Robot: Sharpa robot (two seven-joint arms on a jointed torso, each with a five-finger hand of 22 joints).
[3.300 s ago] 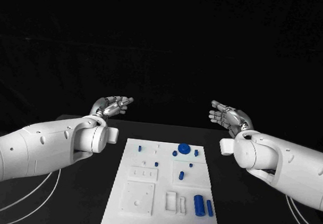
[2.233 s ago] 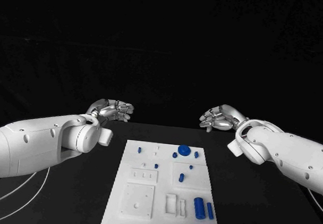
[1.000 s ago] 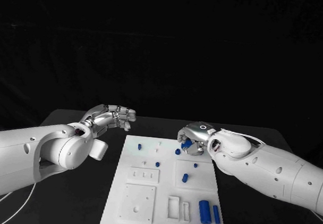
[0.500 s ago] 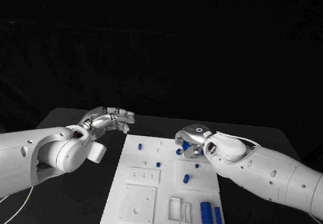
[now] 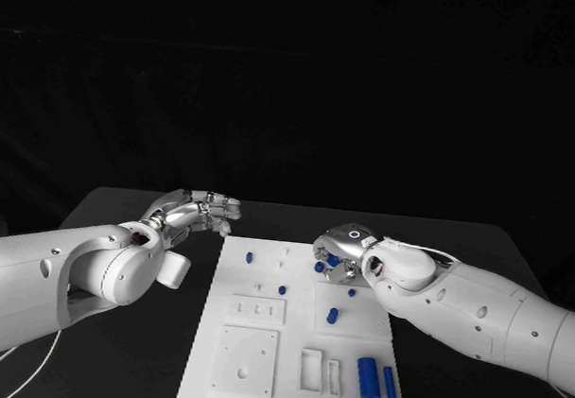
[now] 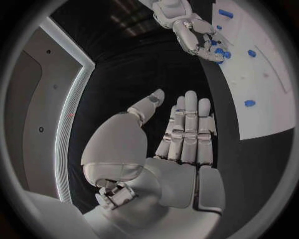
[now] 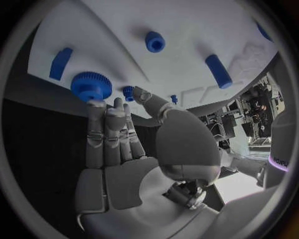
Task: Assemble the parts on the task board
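Note:
The white task board lies lengthwise in the middle of the black table. Small blue parts stand on its far half, among them a pin and a peg. My right hand hovers over the board's far end, its fingers curled and holding nothing. Its fingertips are at the rim of a big blue gear, next to a small gear; whether they touch I cannot tell. My left hand hangs empty off the board's far left corner, fingers stretched out.
A thick blue cylinder and a slimmer one lie at the board's near right corner. White recessed blocks sit mid-board. Bare black table flanks the board on both sides.
My right hand has swung in from the right and come down over the board's far end by the gear. My left hand has turned a little, staying beside the far left corner.

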